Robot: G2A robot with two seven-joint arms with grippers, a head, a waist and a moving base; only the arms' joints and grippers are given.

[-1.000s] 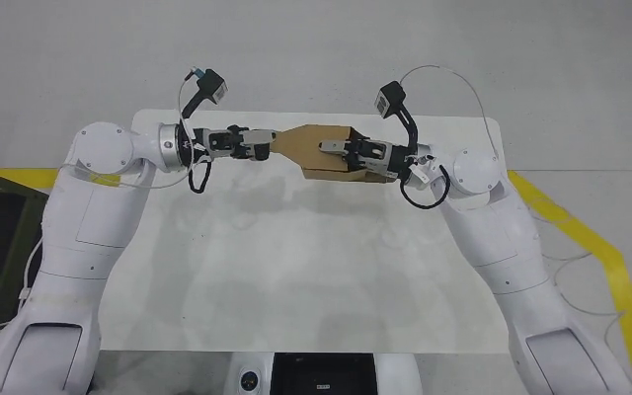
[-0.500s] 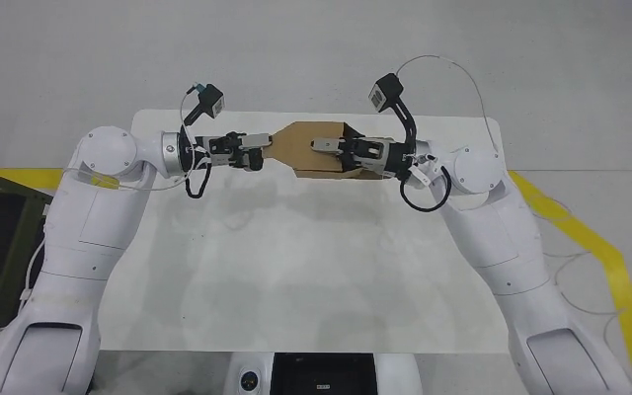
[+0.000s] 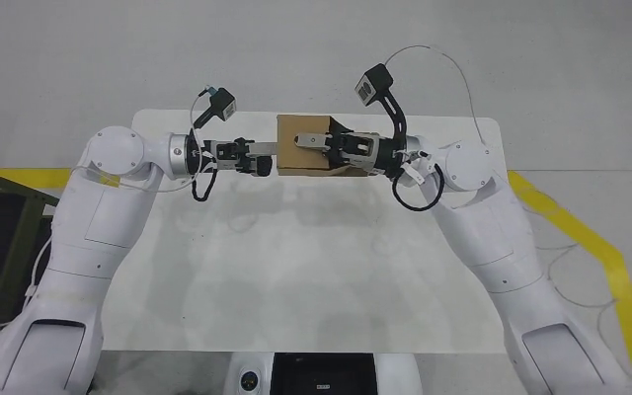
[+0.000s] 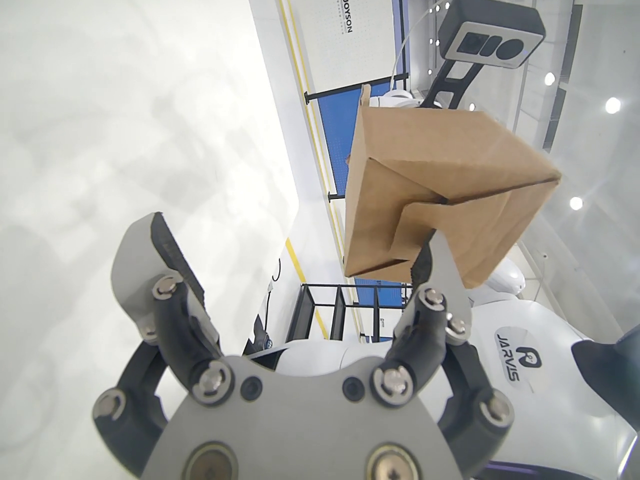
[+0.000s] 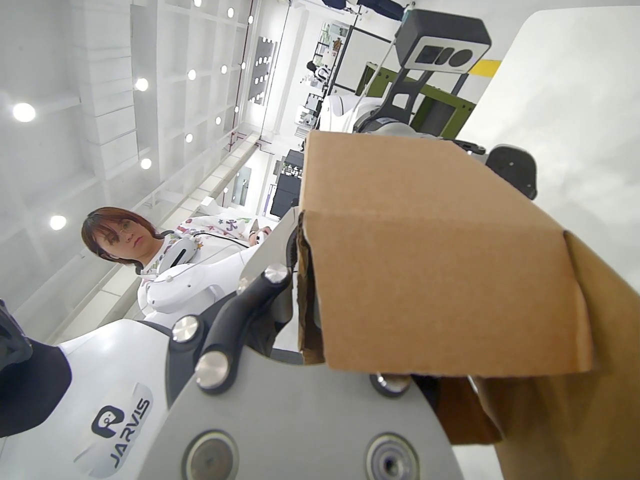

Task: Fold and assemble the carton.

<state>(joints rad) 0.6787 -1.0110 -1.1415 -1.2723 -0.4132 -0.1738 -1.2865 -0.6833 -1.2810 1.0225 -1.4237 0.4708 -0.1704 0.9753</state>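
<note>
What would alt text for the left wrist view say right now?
The left tool, open, faces the folded end of a brown carton; one fingertip overlaps its flaps, contact unclear. The white table lies behind.

Dark logo + one-word print on white wall panel (bkgd, left wrist view)

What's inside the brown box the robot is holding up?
Its inside is covered. The end of the carton facing the open left gripper is folded shut. The right gripper clamps a wall at the other end, where cardboard blocks the view.
</note>
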